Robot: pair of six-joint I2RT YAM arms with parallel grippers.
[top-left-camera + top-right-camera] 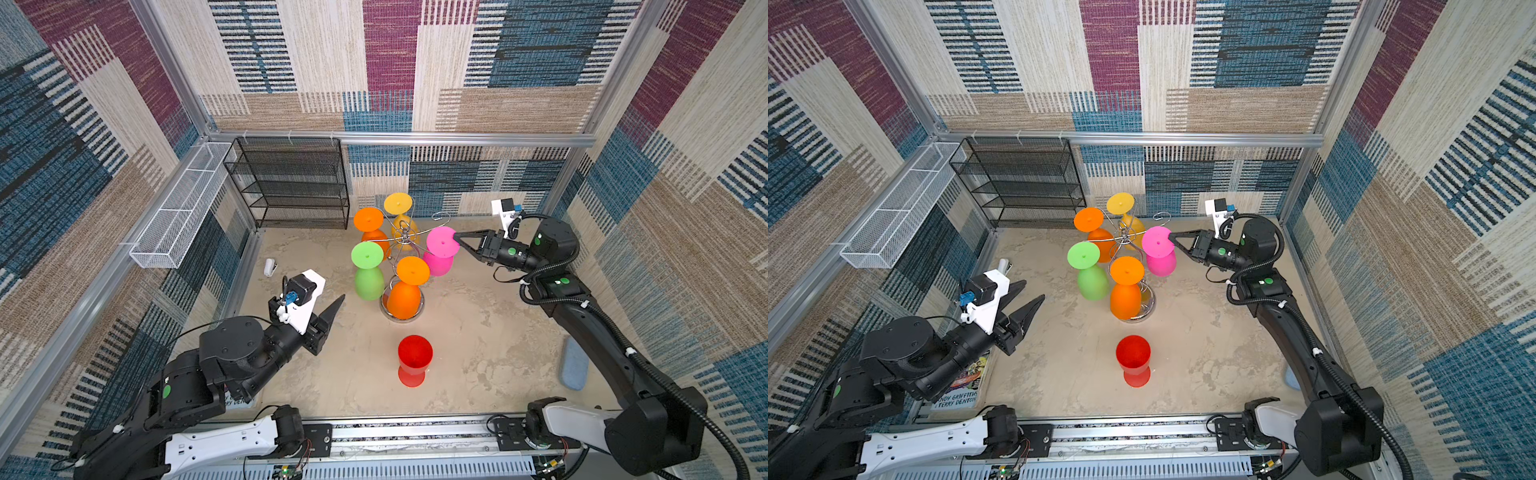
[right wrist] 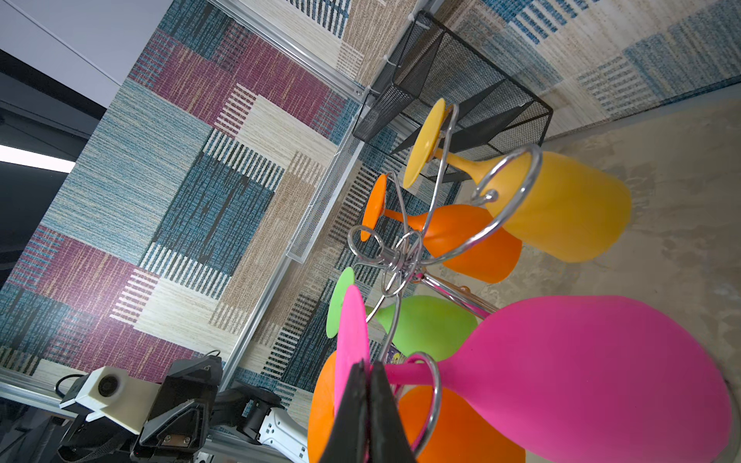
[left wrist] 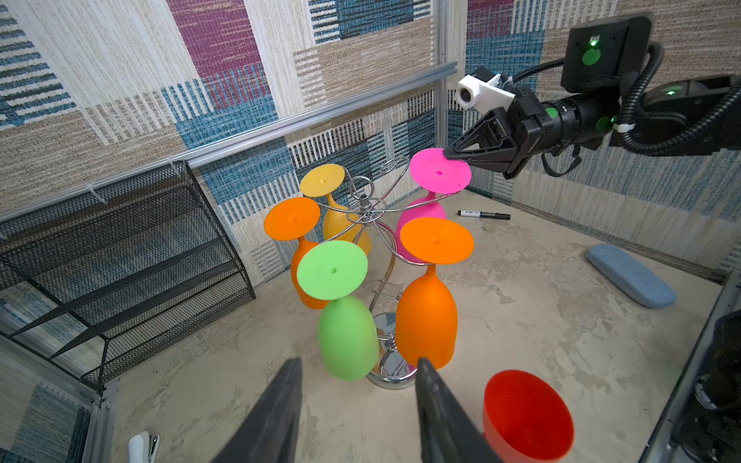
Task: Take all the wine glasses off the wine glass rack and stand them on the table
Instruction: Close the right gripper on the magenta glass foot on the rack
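Observation:
The chrome wine glass rack stands mid-table. Yellow, green, pink and two orange glasses hang from it upside down. My right gripper is shut on the edge of the pink wine glass's foot disc. The pink stem still sits in a curled rack arm. My left gripper hovers open and empty, left of the rack. A red glass stands upright on the table in front of the rack.
A black mesh shelf unit stands at the back left, and a white mesh basket hangs on the left wall. A blue pad lies at the right wall, a black marker toward the back right corner, a white clip at the left.

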